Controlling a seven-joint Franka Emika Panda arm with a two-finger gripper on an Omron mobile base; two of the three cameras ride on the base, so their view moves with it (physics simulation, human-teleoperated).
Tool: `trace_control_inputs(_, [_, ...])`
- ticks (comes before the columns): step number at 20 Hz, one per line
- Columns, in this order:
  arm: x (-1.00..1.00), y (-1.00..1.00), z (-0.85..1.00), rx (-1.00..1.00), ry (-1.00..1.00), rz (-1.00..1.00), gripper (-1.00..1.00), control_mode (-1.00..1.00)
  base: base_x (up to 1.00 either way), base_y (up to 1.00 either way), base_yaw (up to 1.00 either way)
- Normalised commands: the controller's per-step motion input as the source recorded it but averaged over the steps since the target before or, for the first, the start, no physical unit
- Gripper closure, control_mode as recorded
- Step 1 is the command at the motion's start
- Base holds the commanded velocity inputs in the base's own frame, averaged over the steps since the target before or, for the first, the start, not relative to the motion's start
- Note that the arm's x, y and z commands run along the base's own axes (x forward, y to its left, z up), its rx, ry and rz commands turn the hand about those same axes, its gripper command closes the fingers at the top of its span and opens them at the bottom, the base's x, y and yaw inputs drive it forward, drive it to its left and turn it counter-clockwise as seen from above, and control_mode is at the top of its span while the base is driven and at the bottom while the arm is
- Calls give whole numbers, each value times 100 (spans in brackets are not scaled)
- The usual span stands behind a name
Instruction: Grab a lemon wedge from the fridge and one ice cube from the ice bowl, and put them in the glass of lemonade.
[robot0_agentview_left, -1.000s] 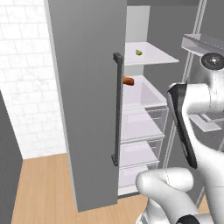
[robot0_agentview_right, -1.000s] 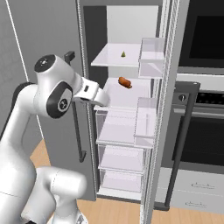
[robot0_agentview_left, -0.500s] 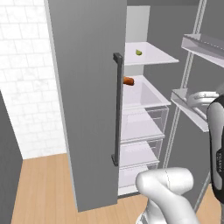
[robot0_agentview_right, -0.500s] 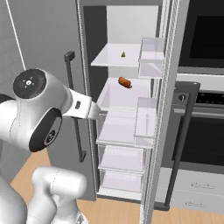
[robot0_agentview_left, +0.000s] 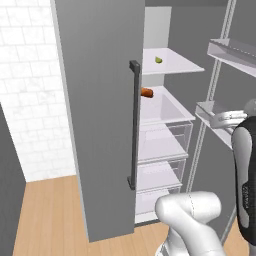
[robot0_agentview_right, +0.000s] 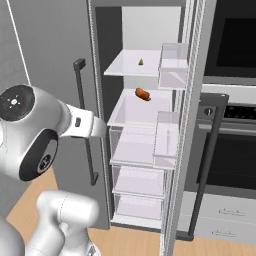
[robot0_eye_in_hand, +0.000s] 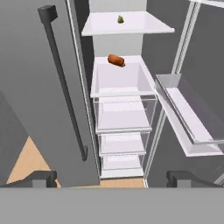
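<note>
On the fridge's (robot0_agentview_right: 100, 60) top shelf I see the wedge (robot0_eye_in_hand: 120, 19); my gripper (robot0_eye_in_hand: 111, 178) gapes wide, empty.

arm swung lower, away from fridge (robot0_agentview_right: 145, 125)

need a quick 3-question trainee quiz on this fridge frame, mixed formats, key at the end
1. True or false: the lemon wedge lies on the top shelf of the fridge.
2. Multiple choice: the orange-red item lies
A. on the same shelf as the wedge
B. on the level just below the wedge
C. in the bottom drawer
3. Fill in: in the hand view the gripper has its fingertips wide apart with nothing between them, so it is ____.

Key
1. True
2. B
3. open
</note>
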Motion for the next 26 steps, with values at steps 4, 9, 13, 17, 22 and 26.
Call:
trace_control_inputs(4, [0,30,0,-14,5,-10,-100,-100,0,0,0])
trace_control_inputs(9, [0,6,0,-3,1,-3,-100,-100,0,0,0])
trace_control_inputs(13, [29,0,13,-2,7,0,-100,-100,0,0,0])
trace_control_inputs(17, [96,-1,34,-8,24,0,-100,-100,0,0,0])
trace_control_inputs(22, [67,-13,24,-7,21,-1,-100,-100,0,0,0])
trace_control_inputs(26, [-82,-24,0,0,-8,0,-100,-100,0,0,0])
